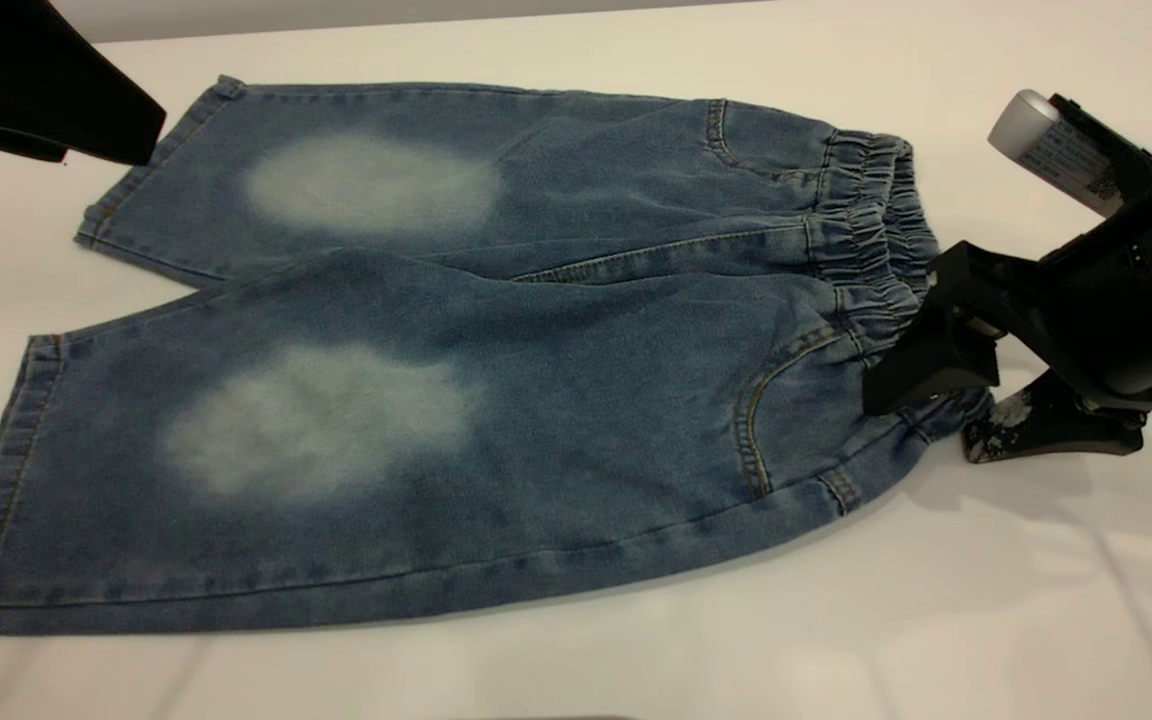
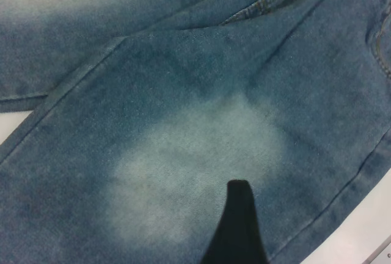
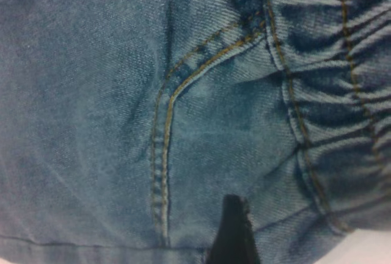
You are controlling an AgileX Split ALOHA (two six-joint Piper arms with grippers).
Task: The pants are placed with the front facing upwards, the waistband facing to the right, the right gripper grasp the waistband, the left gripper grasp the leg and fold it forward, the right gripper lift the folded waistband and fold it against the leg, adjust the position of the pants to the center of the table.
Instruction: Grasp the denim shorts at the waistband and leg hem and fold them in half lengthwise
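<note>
Pants [image 1: 496, 340] flat on table [image 1: 576, 660], front up, waistband [image 1: 871, 235] right. Right gripper [image 1: 921, 405] at waistband's near corner, fingers parted around fabric, seemingly not yet clamped. Left gripper [image 1: 106, 135] hovers near far leg hem, finger state unclear. Step: first grasps. Next: clamp waistband, lower left gripper onto leg.

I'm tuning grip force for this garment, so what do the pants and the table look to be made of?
The pants look like soft blue denim: twill weave, tan stitching, faded pale patches, gathered elastic waistband. The table looks like smooth white laminate or similar, faintly glossy; exact material unclear.

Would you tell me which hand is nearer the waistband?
The right hand: it is at the waistband, at its near corner. The left hand is by the far leg hem.
</note>
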